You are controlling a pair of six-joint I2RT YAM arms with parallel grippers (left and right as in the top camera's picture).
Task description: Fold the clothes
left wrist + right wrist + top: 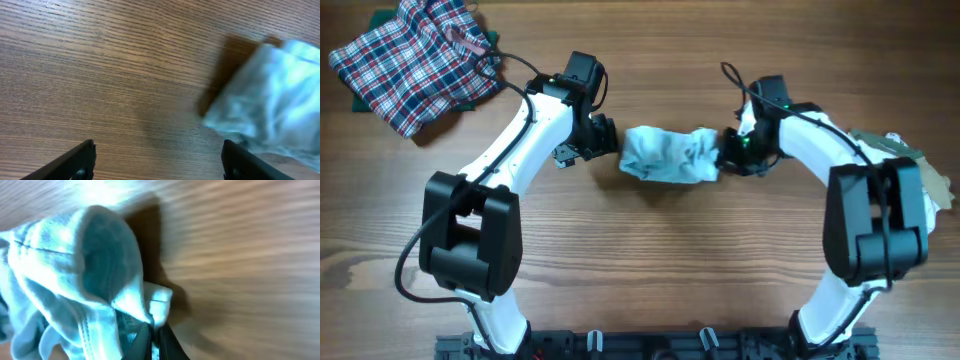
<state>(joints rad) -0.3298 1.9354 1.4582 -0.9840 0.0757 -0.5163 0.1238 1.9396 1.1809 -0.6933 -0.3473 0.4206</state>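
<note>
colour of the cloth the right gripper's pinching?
The cloth is pale blue-white; it shows best in the right wrist view.

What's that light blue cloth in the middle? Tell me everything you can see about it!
The light blue cloth is a small, soft garment, pale blue-white, thin and wrinkly, with a stitched hem. It lies bunched in a rumpled lump on the wooden table, between the two arms. The right tool is shut, pinching its right edge. The left tool is open by its left end, holding nothing.
</note>
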